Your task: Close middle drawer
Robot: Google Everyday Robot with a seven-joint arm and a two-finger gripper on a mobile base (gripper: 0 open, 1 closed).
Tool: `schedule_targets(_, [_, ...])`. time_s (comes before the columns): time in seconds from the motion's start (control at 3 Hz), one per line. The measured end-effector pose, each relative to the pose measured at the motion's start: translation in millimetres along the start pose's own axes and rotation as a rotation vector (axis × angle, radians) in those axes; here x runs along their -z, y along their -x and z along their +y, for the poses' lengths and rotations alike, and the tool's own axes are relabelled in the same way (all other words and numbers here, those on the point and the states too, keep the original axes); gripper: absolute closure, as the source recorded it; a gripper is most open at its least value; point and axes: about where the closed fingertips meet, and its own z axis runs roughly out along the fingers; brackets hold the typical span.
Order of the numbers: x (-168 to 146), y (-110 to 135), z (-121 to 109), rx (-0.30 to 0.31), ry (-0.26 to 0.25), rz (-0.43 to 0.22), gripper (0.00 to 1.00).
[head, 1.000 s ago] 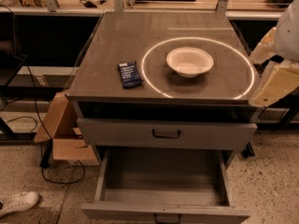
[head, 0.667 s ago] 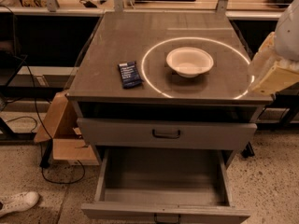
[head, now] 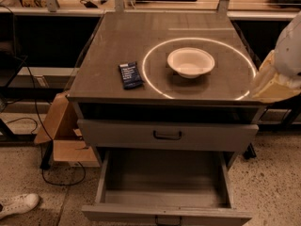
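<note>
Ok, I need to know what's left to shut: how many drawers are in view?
2: the upper drawer, just under the tabletop, and the middle drawer, pulled open below it. Another may hide underneath. The tool is at the tabletop's right edge.

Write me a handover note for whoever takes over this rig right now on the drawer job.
Gripper: at the right edge of view, by the cabinet top's right rim, far from the drawer front.
Middle drawer: pulled well out, empty inside, front panel at the bottom of view.
Done: nothing yet.
Left: bring the gripper down to the front panel and push the drawer shut.
</note>
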Motion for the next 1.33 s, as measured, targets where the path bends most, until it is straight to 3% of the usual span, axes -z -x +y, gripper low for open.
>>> schedule_targets(0.33, [-19.7, -7.3, 23.7, -0.043, -0.035, 0.011, 1.00])
schedule_targets(0.67, [-59.5, -21.1, 50.1, -0.097, -0.069, 0.015, 1.00])
schedule_targets(1.0, [-124.3, -46.2, 83.7, -0.145, -0.063, 0.031, 1.00])
schedule_targets(1.33, [-167.8, -64.4, 104.1, -0.164, -0.041, 0.049, 1.00])
